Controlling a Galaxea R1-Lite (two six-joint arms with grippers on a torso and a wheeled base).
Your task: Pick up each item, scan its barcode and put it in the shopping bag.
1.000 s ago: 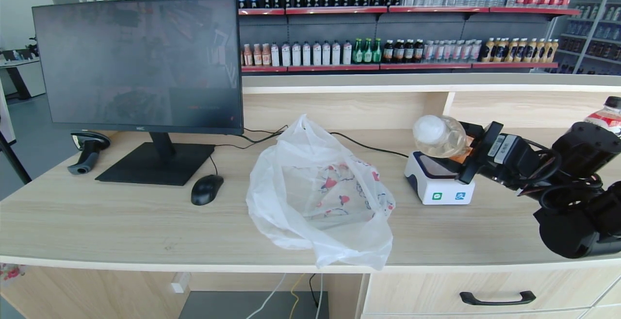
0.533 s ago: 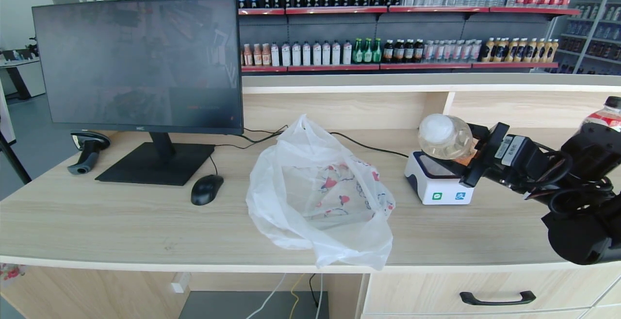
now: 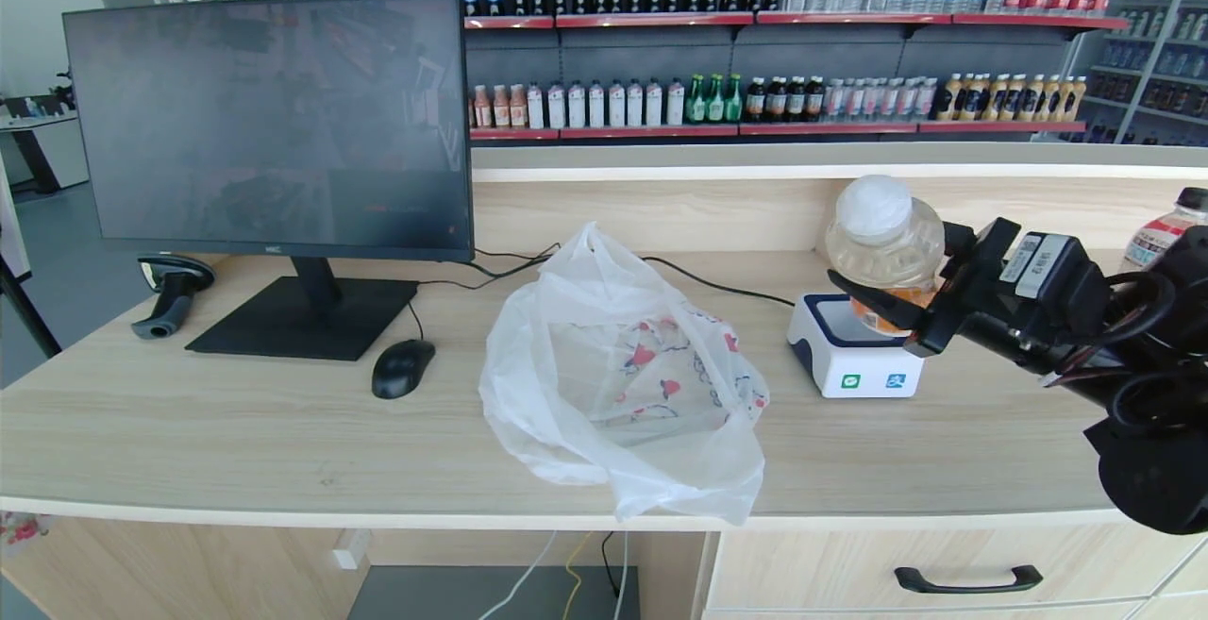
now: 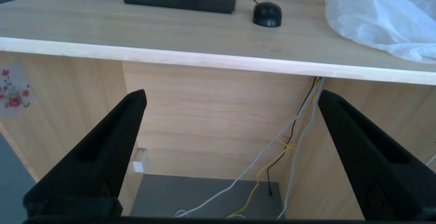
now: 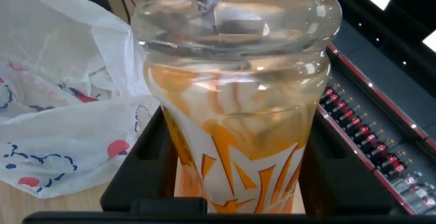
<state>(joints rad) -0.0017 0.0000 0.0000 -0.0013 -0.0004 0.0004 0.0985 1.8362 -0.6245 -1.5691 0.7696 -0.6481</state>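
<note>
Bottle (image 3: 882,242): you're tipping it up over the scanner (image 3: 854,365), but it still leans with its cap toward the head camera; more turning there comes next.
Right gripper (image 3: 882,304): jaws clamped on the bottle.
Left gripper (image 4: 231,101): jaws apart, empty.

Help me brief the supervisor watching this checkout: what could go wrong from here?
The right claw grips the bottle low, around its label, so it might tilt or slip. It hangs just above the scanner and could knock it. The shopping bag lies slumped, so the bottle may snag its mouth.
</note>
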